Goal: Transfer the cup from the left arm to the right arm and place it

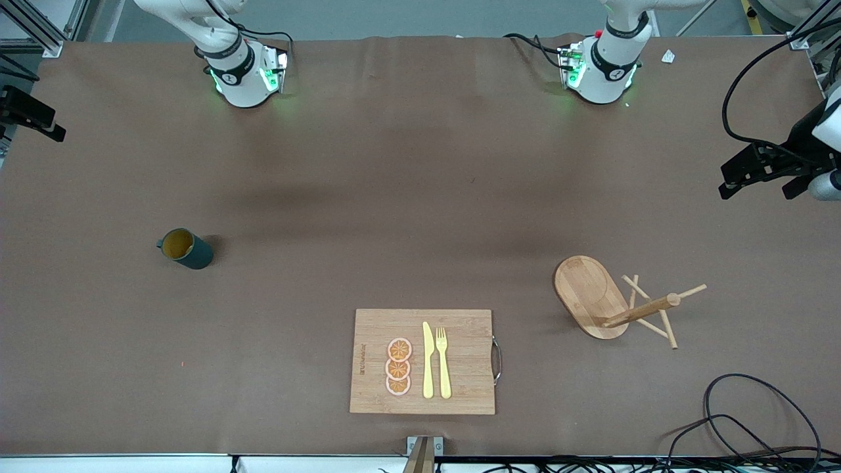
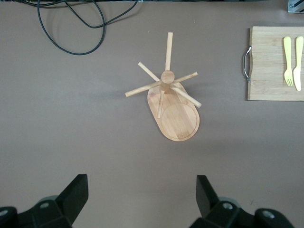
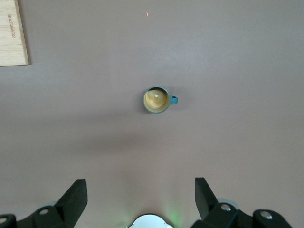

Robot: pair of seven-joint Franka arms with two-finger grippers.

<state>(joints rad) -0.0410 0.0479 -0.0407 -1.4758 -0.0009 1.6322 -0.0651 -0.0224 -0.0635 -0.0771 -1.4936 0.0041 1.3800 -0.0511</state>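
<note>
The cup (image 1: 186,248), a small dark teal mug with a yellowish inside, stands upright on the brown table toward the right arm's end. It also shows in the right wrist view (image 3: 156,99), seen from straight above with its small handle to one side. My right gripper (image 3: 141,185) is open and empty, high over the table between the right arm's base and the cup. My left gripper (image 2: 140,183) is open and empty, high over the table by the wooden peg stand (image 2: 173,102). Both grippers show in the front view.
The wooden peg stand (image 1: 591,295) stands toward the left arm's end. A bamboo cutting board (image 1: 460,328) with orange slices, a yellow knife and a fork lies near the front camera. Black cables (image 1: 755,420) lie at the table's front corner. My left gripper (image 1: 755,171) overhangs the left arm's end.
</note>
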